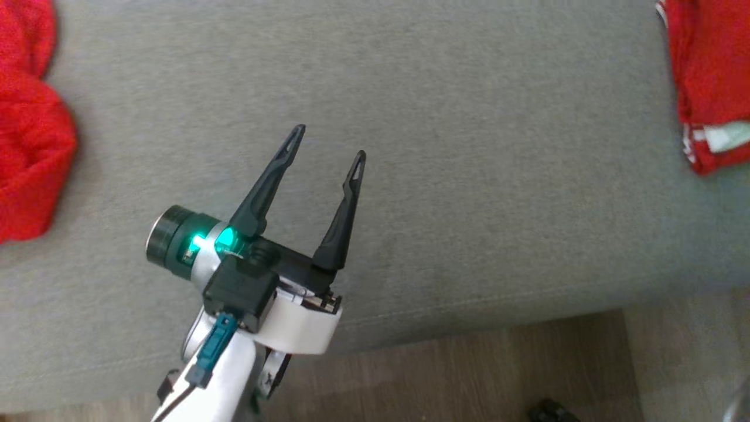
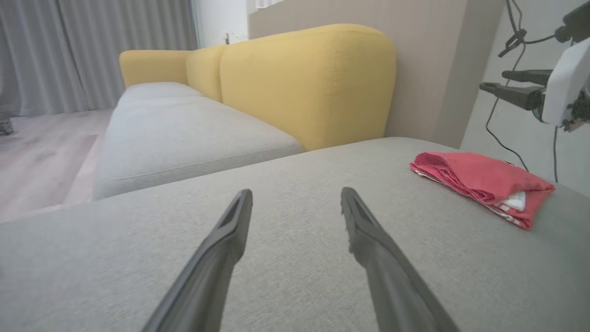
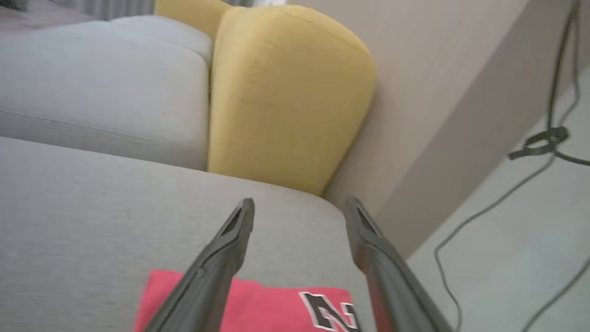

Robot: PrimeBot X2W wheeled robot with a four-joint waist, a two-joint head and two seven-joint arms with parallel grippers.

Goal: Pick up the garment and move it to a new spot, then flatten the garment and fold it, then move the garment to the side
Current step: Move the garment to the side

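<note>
- Garment (image 1: 709, 88), red and folded, lies at the right end of the grey sofa seat (image 1: 469, 176), likely its set-aside spot.
- Right claw (image 3: 299, 202) hangs spread above it, pinching nothing, as suits letting go.
- Left claw (image 1: 329, 140), also spread, waits over bare seat, well apart.
- Right wrist view gives its black-and-white lettering; left wrist view its stacked layers; head view another red cloth (image 1: 29, 129) at the left end.

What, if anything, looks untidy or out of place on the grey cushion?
Only the red heap on the left of the cushion: it lies crumpled and bunched, while the folded red garment on the right is neat. Nothing looks spilled or damaged.
</note>
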